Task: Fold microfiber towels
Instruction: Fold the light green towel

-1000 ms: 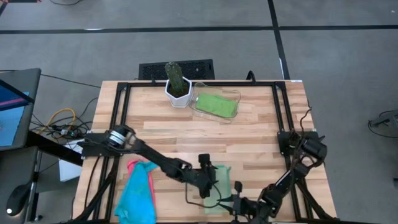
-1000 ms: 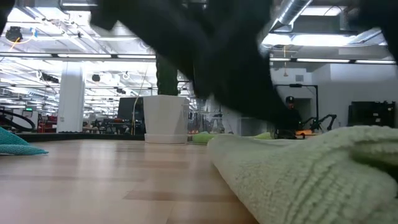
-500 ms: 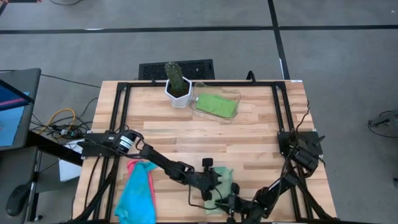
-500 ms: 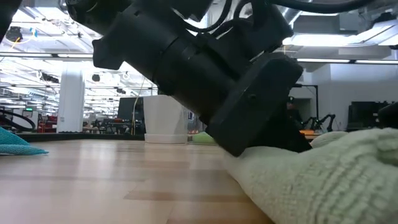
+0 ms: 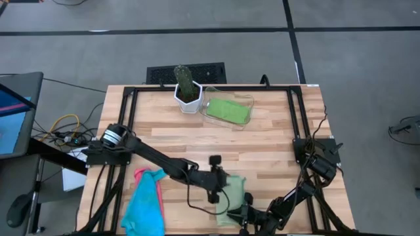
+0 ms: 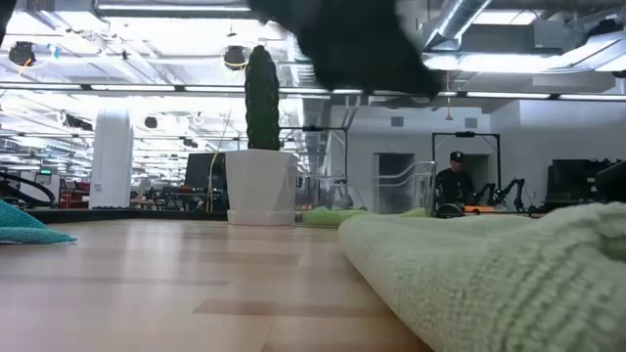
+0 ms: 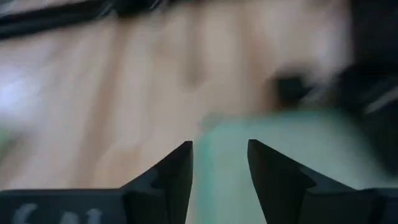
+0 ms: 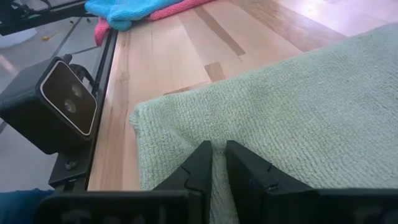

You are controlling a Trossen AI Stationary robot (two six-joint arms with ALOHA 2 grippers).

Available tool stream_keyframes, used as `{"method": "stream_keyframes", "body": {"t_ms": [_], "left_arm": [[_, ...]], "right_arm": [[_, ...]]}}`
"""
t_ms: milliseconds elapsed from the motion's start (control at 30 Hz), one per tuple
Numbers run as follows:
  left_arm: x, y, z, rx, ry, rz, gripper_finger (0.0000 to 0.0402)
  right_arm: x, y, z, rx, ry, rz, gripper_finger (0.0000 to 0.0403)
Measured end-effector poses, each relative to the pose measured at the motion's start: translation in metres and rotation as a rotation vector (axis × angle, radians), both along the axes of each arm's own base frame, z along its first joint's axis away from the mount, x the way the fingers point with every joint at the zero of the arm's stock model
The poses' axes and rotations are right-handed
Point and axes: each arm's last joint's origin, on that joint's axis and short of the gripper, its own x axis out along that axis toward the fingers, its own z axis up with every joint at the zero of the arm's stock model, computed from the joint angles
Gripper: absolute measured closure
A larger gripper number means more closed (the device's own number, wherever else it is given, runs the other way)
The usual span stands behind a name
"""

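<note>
- Towel work is at the table's [image 5: 275, 141] near edge, roughly mid-way along it: a light green towel [image 5: 231, 196] lies there, partly doubled over.
- Left gripper [image 5: 216, 187] sits at that towel's left edge. In its wrist view its fingers [image 7: 177, 171] stand apart with green cloth showing in the gap; whether they pinch any of it you cannot tell.
- Right gripper [image 8: 217, 158] is low at the near edge. Its fingers are drawn close on a ridge of the green pile, so it reads as clamped on the towel.
- Second light green towel [image 5: 228, 110] lies in the clear tray [image 5: 248, 104] near the far edge, beside the potted cactus [image 5: 186, 87].
- Turquoise towel [image 5: 144, 206] and pink towel [image 5: 155, 178] are heaped together near the near left corner, well apart from the work.
- Handling, as judgement: the cloth is light, soft and limp, and will sag and drag on the wood instead of holding a shape. The looped pile should grip the fingers well enough.
- Take hold at corners or along a hem, one per gripper. A pinch mid-cloth will only bunch it, and lifting one corner alone will likely pull the fold crooked.
</note>
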Motion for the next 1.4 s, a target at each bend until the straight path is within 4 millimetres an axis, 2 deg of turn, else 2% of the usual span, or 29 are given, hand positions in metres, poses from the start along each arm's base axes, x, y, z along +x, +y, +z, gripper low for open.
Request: {"method": "stream_keyframes", "body": {"t_ms": [33, 100, 233, 333, 433, 633, 700, 800, 967, 1067, 1167, 1300, 1400], "left_arm": [[0.002, -0.004, 0.001, -0.046, -0.023, -0.048, 0.0264], [0.006, -0.011, -0.010, -0.085, -0.020, -0.111, 0.0293], [0.011, -0.010, -0.060, -0.077, 0.107, -0.090, 0.0383], [0.020, -0.002, -0.091, -0.099, 0.135, -0.054, 0.0389], [0.025, 0.004, -0.106, -0.148, 0.145, -0.001, 0.0387], [0.027, 0.006, -0.104, -0.169, 0.135, 0.002, 0.0386], [0.027, 0.006, -0.103, -0.166, 0.132, 0.000, 0.0386], [0.027, 0.007, -0.104, -0.158, 0.127, 0.013, 0.0386], [0.027, 0.007, -0.103, -0.147, 0.112, 0.031, 0.0386], [0.027, 0.008, -0.104, -0.144, 0.112, 0.038, 0.0386], [0.028, 0.012, -0.101, -0.146, 0.114, 0.044, 0.0386], [0.028, 0.029, -0.080, -0.108, 0.113, 0.063, 0.0386], [0.025, 0.043, -0.044, -0.056, 0.072, 0.083, 0.0386]], "right_arm": [[0.000, 0.000, 0.000, 0.000, 0.000, 0.000, 0.0328], [0.000, 0.000, 0.000, 0.000, 0.001, 0.001, 0.0328], [0.000, 0.000, 0.000, 0.000, 0.000, 0.002, 0.0328], [-0.001, 0.001, 0.001, -0.005, -0.006, 0.012, 0.0328], [-0.003, 0.003, 0.011, -0.034, -0.019, 0.045, 0.0329], [-0.007, 0.013, 0.053, -0.102, -0.154, 0.071, 0.0347], [0.000, 0.013, 0.056, -0.113, -0.187, 0.076, 0.0356], [0.008, 0.011, 0.046, -0.089, -0.191, 0.090, 0.0372], [0.012, 0.010, 0.004, 0.040, -0.119, 0.132, 0.0391], [0.007, 0.014, 0.000, 0.085, -0.113, 0.119, 0.0388], [0.002, 0.013, 0.007, 0.061, -0.067, 0.112, 0.0378], [0.000, 0.009, 0.012, 0.053, -0.021, 0.095, 0.0379], [0.000, 0.009, 0.013, 0.044, -0.025, 0.093, 0.0386]]}}
